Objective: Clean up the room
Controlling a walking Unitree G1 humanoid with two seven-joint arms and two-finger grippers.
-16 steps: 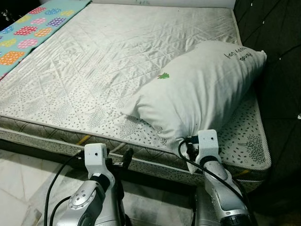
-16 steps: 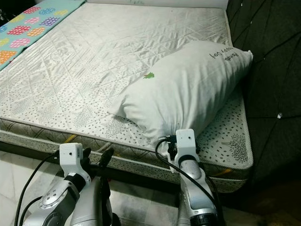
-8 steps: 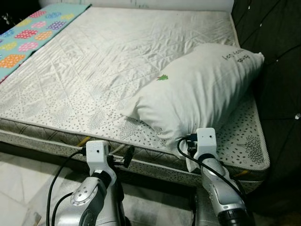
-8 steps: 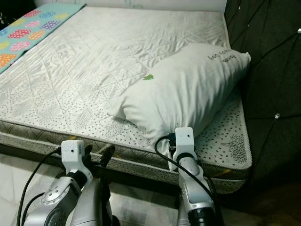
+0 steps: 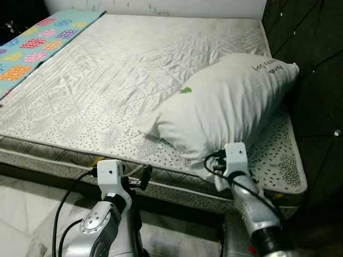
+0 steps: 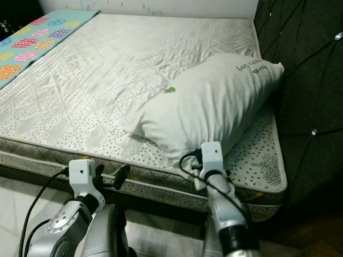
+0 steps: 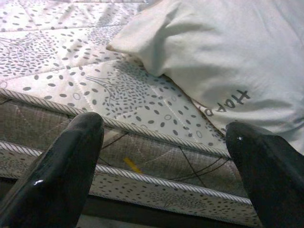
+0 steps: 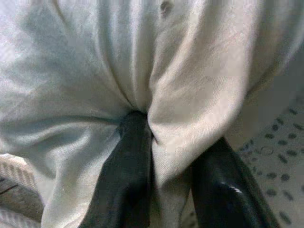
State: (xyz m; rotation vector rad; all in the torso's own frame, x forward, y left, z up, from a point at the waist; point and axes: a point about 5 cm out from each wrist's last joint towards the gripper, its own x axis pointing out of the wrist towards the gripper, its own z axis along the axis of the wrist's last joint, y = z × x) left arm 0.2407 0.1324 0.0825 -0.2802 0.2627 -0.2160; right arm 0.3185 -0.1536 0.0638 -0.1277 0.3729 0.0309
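A white pillow with a small green tree print lies on the bare quilted mattress, near its right front corner. My right gripper is shut on the pillow's near corner, with cloth bunched between its two black fingers. The right arm reaches up to the mattress edge. My left gripper is open and holds nothing; it hovers in front of the mattress side, below the bed's front edge. Its fingers frame the mattress piping and the pillow.
A dark tufted headboard runs along the right side of the bed. A colourful dotted sheet lies at the far left. Pale marble floor shows below the bed on the left.
The view has shifted slightly. My right arm has hardly moved, still holding the pillow's corner. The left gripper has stayed put.
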